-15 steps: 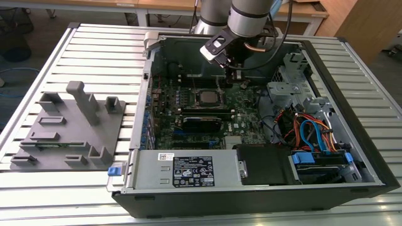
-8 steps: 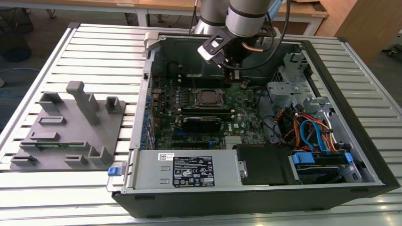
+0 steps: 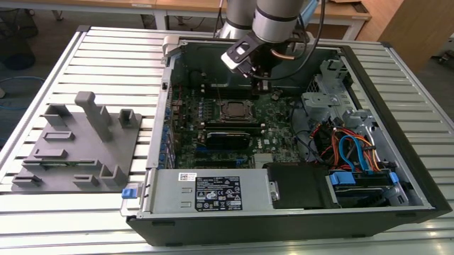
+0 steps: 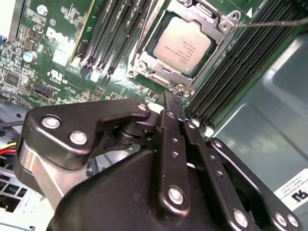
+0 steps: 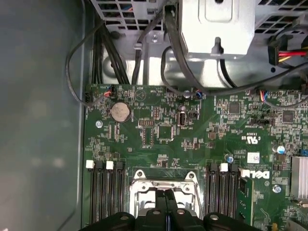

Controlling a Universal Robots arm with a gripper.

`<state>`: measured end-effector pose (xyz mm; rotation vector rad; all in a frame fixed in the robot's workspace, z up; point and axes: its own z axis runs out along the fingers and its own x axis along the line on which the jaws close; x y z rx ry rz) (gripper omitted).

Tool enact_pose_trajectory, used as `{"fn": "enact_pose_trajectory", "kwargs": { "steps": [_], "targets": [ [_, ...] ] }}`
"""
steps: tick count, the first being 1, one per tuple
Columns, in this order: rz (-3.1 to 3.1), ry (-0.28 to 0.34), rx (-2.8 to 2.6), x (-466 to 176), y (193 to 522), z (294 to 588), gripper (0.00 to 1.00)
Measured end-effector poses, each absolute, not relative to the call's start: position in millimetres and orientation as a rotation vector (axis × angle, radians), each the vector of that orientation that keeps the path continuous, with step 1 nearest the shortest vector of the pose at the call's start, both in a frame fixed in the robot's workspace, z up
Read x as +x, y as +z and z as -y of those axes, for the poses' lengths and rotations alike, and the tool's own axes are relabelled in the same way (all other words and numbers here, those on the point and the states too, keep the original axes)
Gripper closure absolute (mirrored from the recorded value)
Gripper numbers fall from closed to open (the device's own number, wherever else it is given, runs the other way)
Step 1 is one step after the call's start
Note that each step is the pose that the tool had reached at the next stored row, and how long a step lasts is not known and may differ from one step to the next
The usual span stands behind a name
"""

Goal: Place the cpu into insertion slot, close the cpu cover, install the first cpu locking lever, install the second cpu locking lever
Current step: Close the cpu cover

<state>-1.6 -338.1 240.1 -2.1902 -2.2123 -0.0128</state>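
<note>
Exterior view: open computer case (image 3: pixel 418 196) lies on a slatted metal table (image 3: pixel 106 58); a grey moulded fixture (image 3: pixel 78 143) sits at centre left of the frame. The arm (image 3: pixel 273 16) comes down from the upper middle, with the gripper (image 3: pixel 260 87) inside the case, just above the socket (image 3: pixel 233 110) in the frame and close over the green board (image 3: pixel 273 119).

Second wrist view: gripper (image 4: pixel 173 98) fingers (image 4: pixel 168 120) pressed flat together with no gap, nothing held between them. Tips sit close to the near edge of the socket; contact not certain. The chip (image 4: pixel 183 45) lies flat in the socket, dull silver top up. The cover plate (image 4: pixel 161 73) is down around it, the chip showing through its square window. A thin wire lever (image 4: pixel 274 21) runs out from one corner of the socket over the black memory slots (image 4: pixel 240 67); latched or not, cannot tell.

First wrist view: fingertips (image 5: pixel 167 195) overlap the silver socket frame (image 5: pixel 144 185), memory slots (image 5: pixel 106 197) on both sides. A coin battery (image 5: pixel 120 111) sits further along the board
</note>
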Motion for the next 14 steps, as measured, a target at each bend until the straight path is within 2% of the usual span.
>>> {"fn": "enact_pose_trajectory", "kwargs": {
  "steps": [14],
  "targets": [
    [2.213, -0.013, -2.189, -35, 222, 338, 0.9]
  ]
}}
